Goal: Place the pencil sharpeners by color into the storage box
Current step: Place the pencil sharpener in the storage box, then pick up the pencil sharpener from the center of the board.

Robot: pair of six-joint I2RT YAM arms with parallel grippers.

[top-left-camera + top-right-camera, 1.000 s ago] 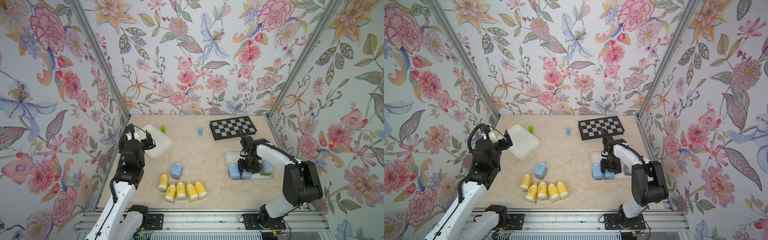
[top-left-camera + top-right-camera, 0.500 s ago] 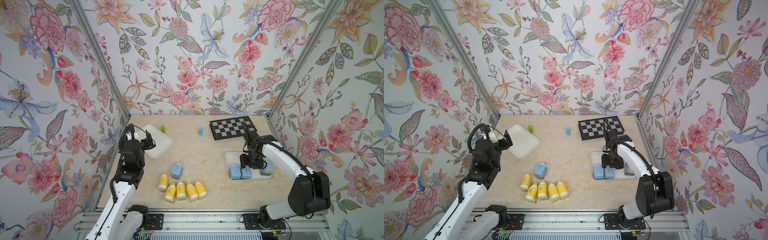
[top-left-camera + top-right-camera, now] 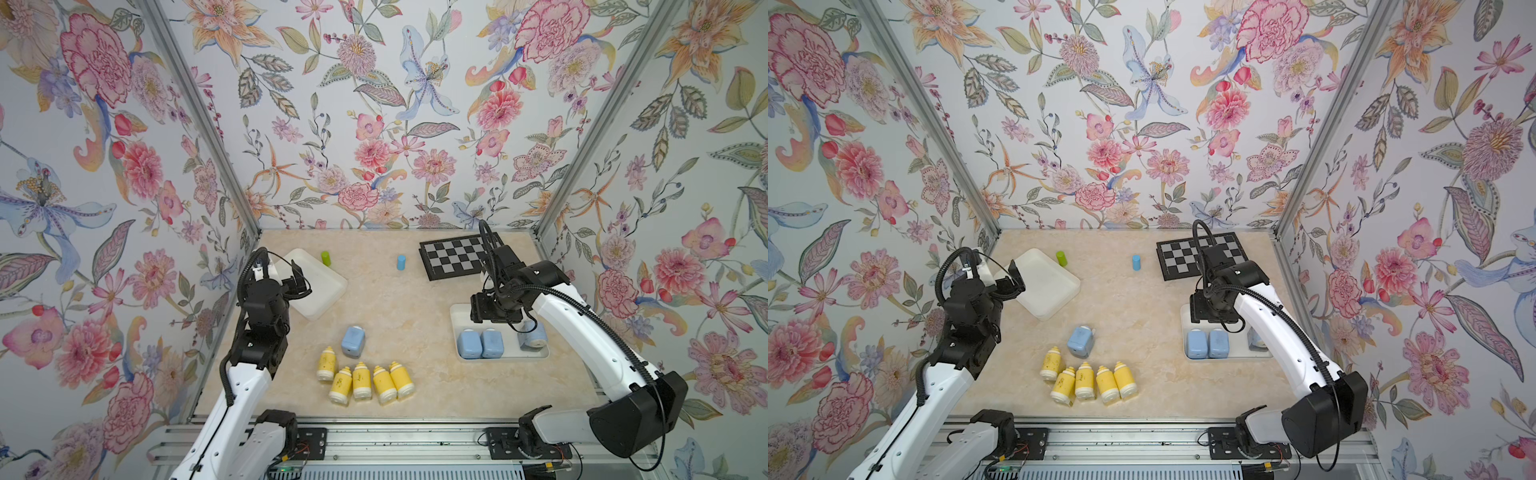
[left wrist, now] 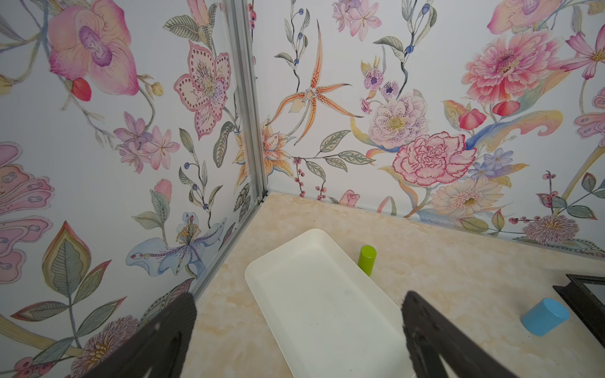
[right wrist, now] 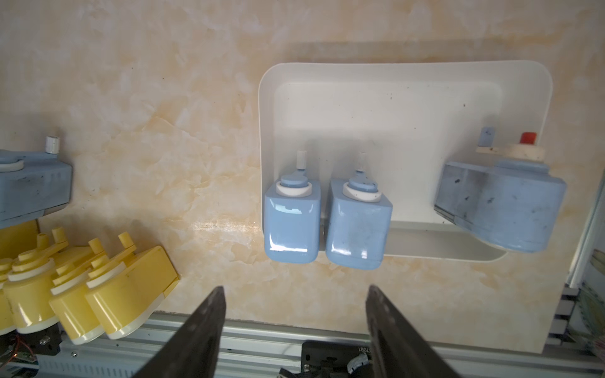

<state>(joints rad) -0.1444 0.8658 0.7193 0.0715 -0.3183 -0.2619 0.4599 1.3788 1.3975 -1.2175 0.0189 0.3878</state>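
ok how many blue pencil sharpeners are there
4 blue sharpeners: two side by side in the right white tray, a third in it partly behind the arm, one loose on the table by the yellow sharpeners. None seem hidden.

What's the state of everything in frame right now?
left gripper, jaws open, empty
right gripper, jaws open, empty
left tray, empty
right tray, holding three blue sharpeners
loose blue sharpener, on table, outside trays
yellow sharpeners, five lying on table, unsorted
green cylinder, upright
blue cylinder, upright
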